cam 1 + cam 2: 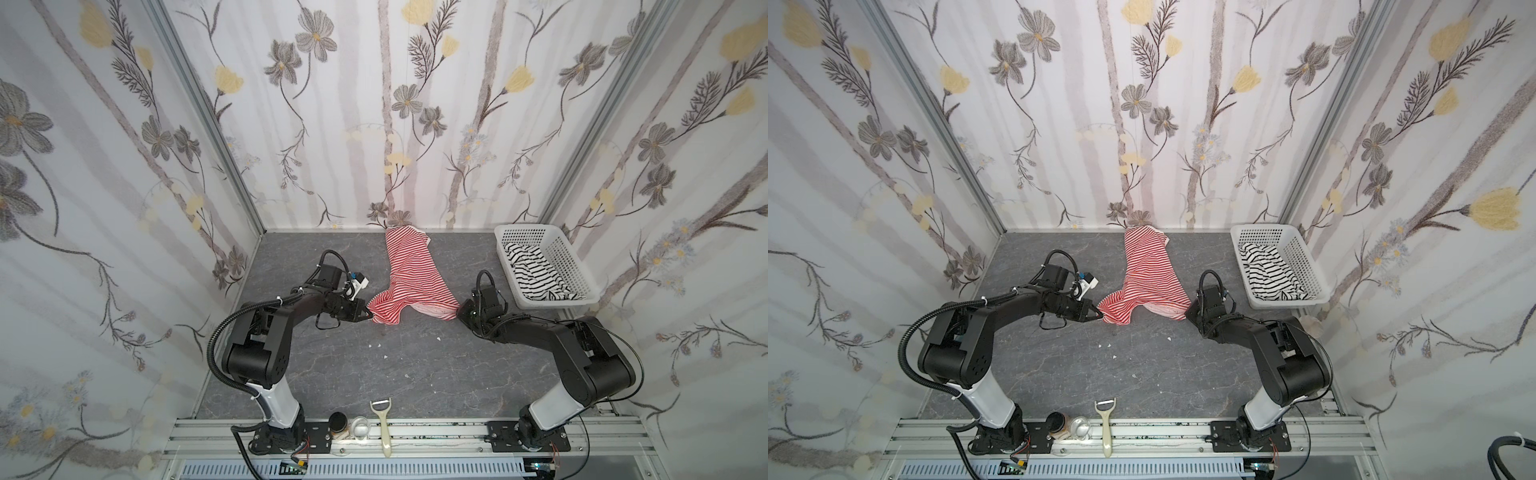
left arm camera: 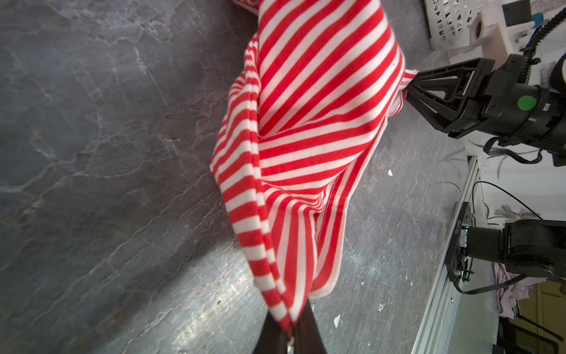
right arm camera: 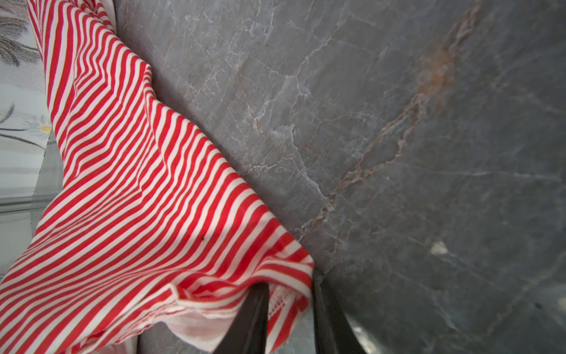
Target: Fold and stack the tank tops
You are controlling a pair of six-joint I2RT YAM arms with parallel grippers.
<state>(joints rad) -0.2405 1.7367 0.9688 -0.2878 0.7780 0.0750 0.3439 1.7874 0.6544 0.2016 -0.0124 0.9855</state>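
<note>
The red-and-white striped tank top (image 1: 409, 282) (image 1: 1148, 278) lies rumpled on the grey table, running from the back wall toward the middle. My left gripper (image 1: 371, 318) (image 2: 291, 337) is shut on its near left corner, which is pinched between the black fingers. My right gripper (image 1: 458, 312) (image 3: 291, 294) sits at the top's near right hem corner. Its fingers stand a little apart with a fold of hem between them. The left wrist view also shows the right gripper (image 2: 409, 89) at the cloth's edge. The black-striped white tank top (image 1: 536, 274) (image 1: 1268, 272) lies bunched in the basket.
The white perforated basket (image 1: 569, 257) stands at the back right by the wall. A peeler (image 1: 384, 424), a dark jar (image 1: 338, 424) and a glass (image 1: 360, 428) lie on the front rail. Small white crumbs dot the table (image 1: 374, 374).
</note>
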